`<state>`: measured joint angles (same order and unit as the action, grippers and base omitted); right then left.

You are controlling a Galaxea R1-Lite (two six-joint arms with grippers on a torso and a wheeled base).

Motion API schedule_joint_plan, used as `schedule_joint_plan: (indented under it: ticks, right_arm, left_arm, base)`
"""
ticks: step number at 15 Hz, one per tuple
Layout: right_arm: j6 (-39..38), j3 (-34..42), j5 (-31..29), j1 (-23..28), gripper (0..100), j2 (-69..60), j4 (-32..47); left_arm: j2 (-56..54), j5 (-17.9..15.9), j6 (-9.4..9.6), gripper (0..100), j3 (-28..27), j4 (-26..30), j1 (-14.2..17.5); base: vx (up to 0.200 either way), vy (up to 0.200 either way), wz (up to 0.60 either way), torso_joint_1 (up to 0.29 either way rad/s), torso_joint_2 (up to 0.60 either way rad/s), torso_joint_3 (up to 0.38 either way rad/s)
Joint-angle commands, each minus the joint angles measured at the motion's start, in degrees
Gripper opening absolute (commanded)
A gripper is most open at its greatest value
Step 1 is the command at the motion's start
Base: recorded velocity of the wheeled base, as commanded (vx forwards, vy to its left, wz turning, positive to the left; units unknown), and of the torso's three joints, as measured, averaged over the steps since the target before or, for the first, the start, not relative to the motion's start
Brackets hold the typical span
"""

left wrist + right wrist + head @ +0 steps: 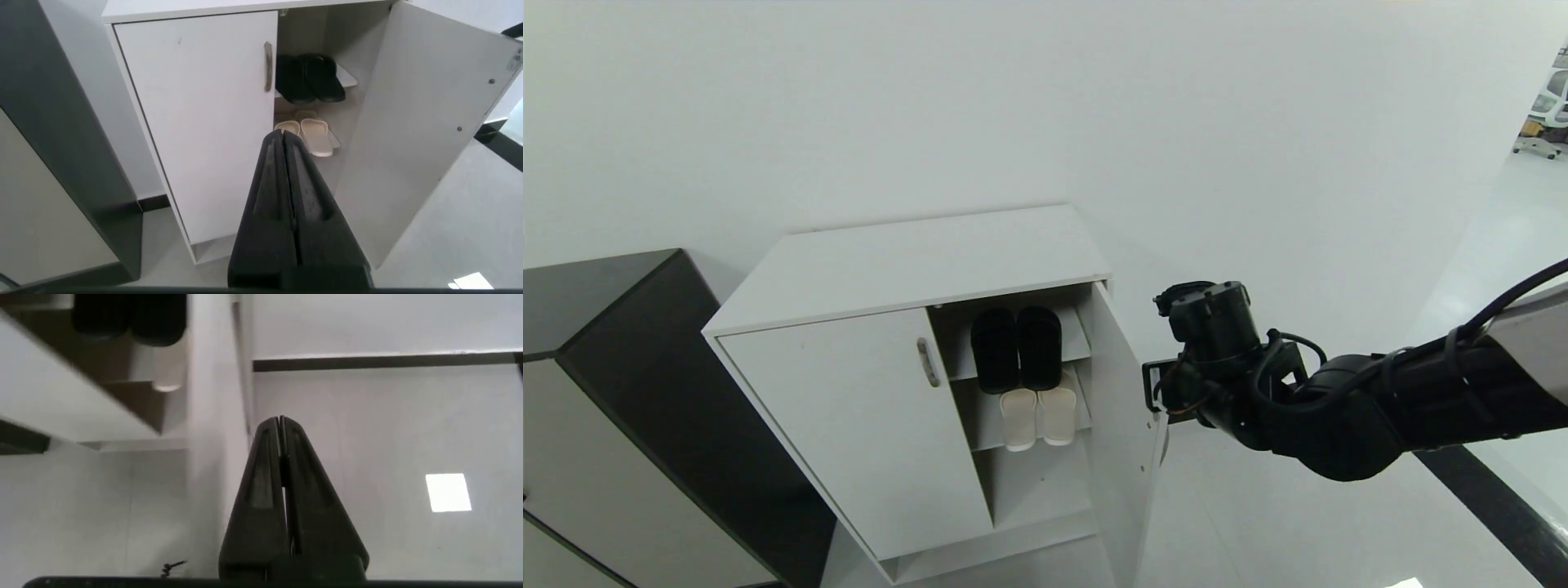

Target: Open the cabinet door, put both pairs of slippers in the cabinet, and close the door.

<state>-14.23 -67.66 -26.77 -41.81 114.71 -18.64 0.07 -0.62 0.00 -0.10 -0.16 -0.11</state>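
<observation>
White cabinet (907, 261) with its right door (1123, 392) swung open and both slipper pairs shelved; closing the door looks like the remaining step.

In the head view the open door stands upright at 5 o'clock from the cabinet top, its long axis vertical. The right gripper (1158, 396) sits just beside the door's outer face, which lies at its 9 o'clock; I cannot tell whether they touch. It is the nearer arm, fingers pressed together and empty. The left gripper (283, 139), also closed and empty, faces the cabinet front. The black slippers (1017, 347) lie on the upper shelf and the white slippers (1037, 416) on the shelf below.
</observation>
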Motion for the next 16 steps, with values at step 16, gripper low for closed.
schedule_joint_plan:
  ticks: [16]
  right_arm:
    - [1.13, 8.24, 4.8, -7.76, 0, -1.95, -7.64]
  left_arm:
    - [0.01, 0.01, 0.0, 0, 0.01, -0.02, 0.02]
  base:
    - [0.0, 0.0, 0.04, 0.0, 0.0, 0.0]
